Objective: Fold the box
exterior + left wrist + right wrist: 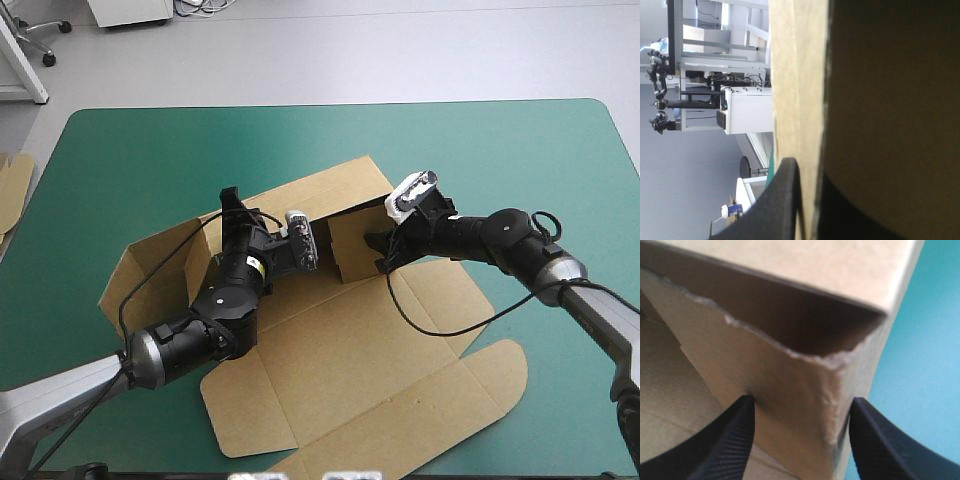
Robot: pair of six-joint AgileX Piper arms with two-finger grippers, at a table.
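At the table's left edge we note an edge of spare brown board [14, 190], apart from the work. The teal-green covered table [560, 150] carries the task's item at its middle: a cut sheet of brown cardboard, the box [330, 370].

Its left side wall [140, 270] stands raised. The left gripper [236, 206] is clenched on the box. Its wrist view shows a board edge passing between the black fingers [775, 210].

Further right, a short wall section [350, 245] stands up with a folded corner [840, 370]. The right gripper [382, 252] is released and holds nothing. Its fingers are spread to either side of that corner, with one tip touching the board.

The lid panel with its rounded flap [490, 375] lies flat toward the near right.

We judge the task partly done. Walls are up on the left and at the right-hand corner, but none appears tucked or locked. In our judgement, what is left is squaring the raised walls, tucking their flaps and forming the tray.
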